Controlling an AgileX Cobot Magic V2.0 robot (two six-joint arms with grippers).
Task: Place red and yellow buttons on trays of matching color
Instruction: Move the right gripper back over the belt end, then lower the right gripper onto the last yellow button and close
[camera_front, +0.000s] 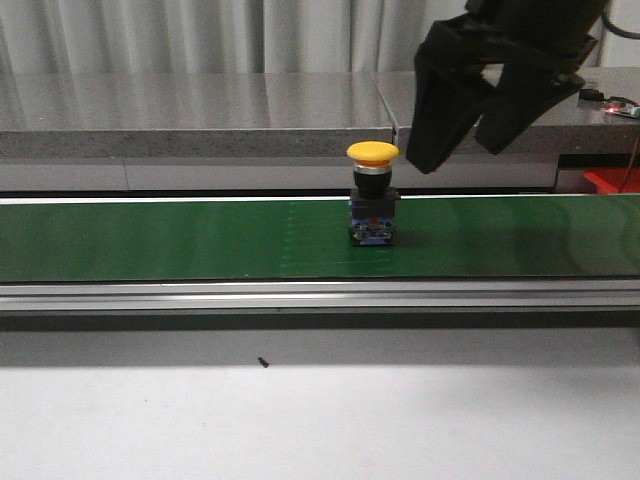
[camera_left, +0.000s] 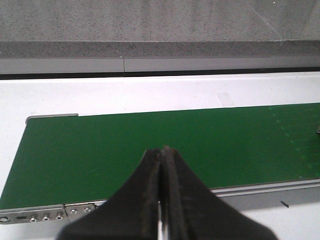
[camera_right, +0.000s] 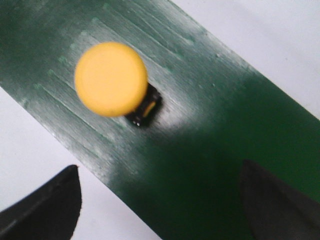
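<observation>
A yellow button (camera_front: 373, 152) on a black and blue base stands upright on the green belt (camera_front: 180, 240), near its middle. From above, the right wrist view shows its round yellow cap (camera_right: 111, 79). My right gripper (camera_front: 462, 148) hangs open above and just right of the button, with nothing between its fingers (camera_right: 47, 207). The left gripper (camera_left: 162, 150) is shut and empty, held over the near edge of the belt (camera_left: 100, 145) toward its left end. No red button is in view, and only part of a red tray is.
A grey stone ledge (camera_front: 200, 110) runs behind the belt. A metal rail (camera_front: 300, 295) borders the belt's front, with white table (camera_front: 300, 420) before it. The red (camera_front: 612, 180) tray and a small circuit board (camera_front: 618, 106) sit at the far right.
</observation>
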